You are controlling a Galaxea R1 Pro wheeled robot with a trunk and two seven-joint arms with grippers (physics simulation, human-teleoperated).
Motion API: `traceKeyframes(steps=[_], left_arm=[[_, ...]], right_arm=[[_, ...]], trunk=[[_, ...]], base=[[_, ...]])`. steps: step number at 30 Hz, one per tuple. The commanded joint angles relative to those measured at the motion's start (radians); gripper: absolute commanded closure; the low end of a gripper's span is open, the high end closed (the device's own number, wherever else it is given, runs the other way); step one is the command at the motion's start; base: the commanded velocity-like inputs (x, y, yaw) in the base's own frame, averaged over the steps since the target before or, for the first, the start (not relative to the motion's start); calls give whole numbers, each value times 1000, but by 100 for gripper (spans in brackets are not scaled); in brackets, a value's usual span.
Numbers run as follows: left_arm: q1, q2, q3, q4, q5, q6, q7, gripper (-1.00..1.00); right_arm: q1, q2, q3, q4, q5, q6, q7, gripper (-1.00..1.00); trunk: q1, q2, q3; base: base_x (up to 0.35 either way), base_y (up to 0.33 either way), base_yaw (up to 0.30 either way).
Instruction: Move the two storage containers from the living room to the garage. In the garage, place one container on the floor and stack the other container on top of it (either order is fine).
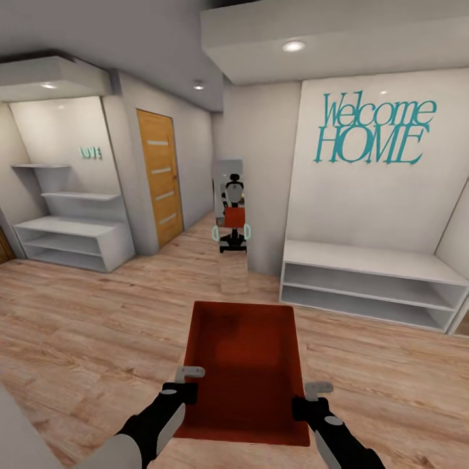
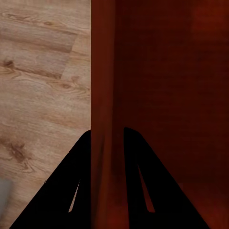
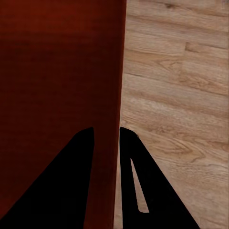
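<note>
I hold one orange-red storage container (image 1: 244,365) level in front of me, above a light wood-plank floor. Its open top faces up and it is empty. My left gripper (image 1: 187,383) is shut on its left wall near the near corner, and my right gripper (image 1: 311,396) is shut on its right wall. In the left wrist view the fingers of the left gripper (image 2: 107,131) straddle the container's wall (image 2: 102,71). In the right wrist view the right gripper (image 3: 106,129) pinches the container's other wall (image 3: 107,62). The garage is out of view.
Ahead, a narrow mirror (image 1: 232,218) on a wall corner reflects me and the bin. A low white shelf unit (image 1: 371,283) stands at the right under "Welcome HOME" lettering. More white shelves (image 1: 71,241) and a wooden door (image 1: 159,176) are at the left. A passage runs between them.
</note>
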Motion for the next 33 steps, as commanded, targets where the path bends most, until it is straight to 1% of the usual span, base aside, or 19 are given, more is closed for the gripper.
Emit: traceKeyframes(steps=[1, 11, 22, 30, 33], left_arm=[[0, -46, -29, -71, 11, 4, -43, 100], [0, -46, -29, -71, 11, 4, -43, 100], [0, -46, -29, -71, 11, 4, -43, 100], [0, -46, -29, -71, 11, 4, -43, 100], [0, -46, -29, -71, 11, 4, -43, 100]], right_arm=[[0, 0, 7, 2, -3, 69, -4, 100], [0, 0, 7, 2, -3, 69, -4, 100], [0, 0, 7, 2, -3, 69, -4, 100], [0, 0, 8, 2, -3, 69, -4, 100], [0, 0, 8, 2, -3, 69, -4, 100]], trunk=[[1, -1, -1], [1, -1, -1], [1, -1, 1], [1, -1, 2], [1, -1, 2]], base=[[334, 0, 0], [334, 0, 16], [334, 0, 230], [334, 0, 52], [334, 0, 175]])
